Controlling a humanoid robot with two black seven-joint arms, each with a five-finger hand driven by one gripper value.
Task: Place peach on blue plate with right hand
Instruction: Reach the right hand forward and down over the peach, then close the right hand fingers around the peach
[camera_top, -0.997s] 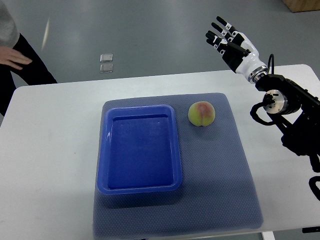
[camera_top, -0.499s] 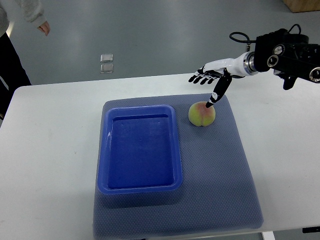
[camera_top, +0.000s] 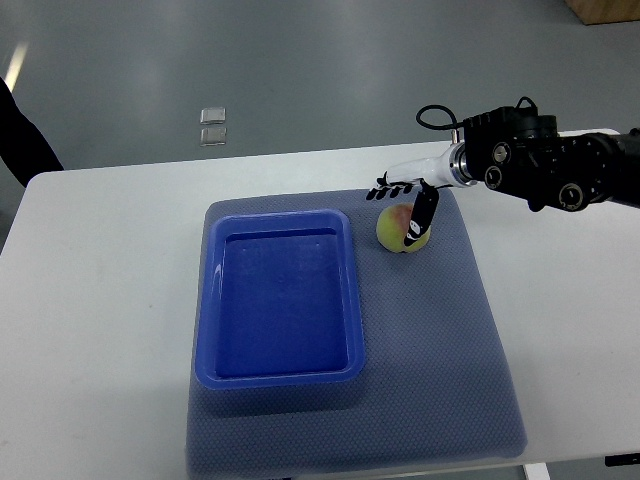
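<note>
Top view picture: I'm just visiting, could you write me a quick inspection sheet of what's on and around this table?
Surface: white table with a blue-grey mat laid on it.
Job's things: peach on the mat, right of the blue plate, which holds nothing.
Clutter: nothing seen on the table.
Grippers: right hand over the peach, one finger down its side, the others spread beyond it; no firm grasp visible. Left hand not in view.
Cables: black cable looping at the right arm's wrist.
Surroundings: grey floor, two small square plates set in it; a person's dark clothing at the left edge.
</note>
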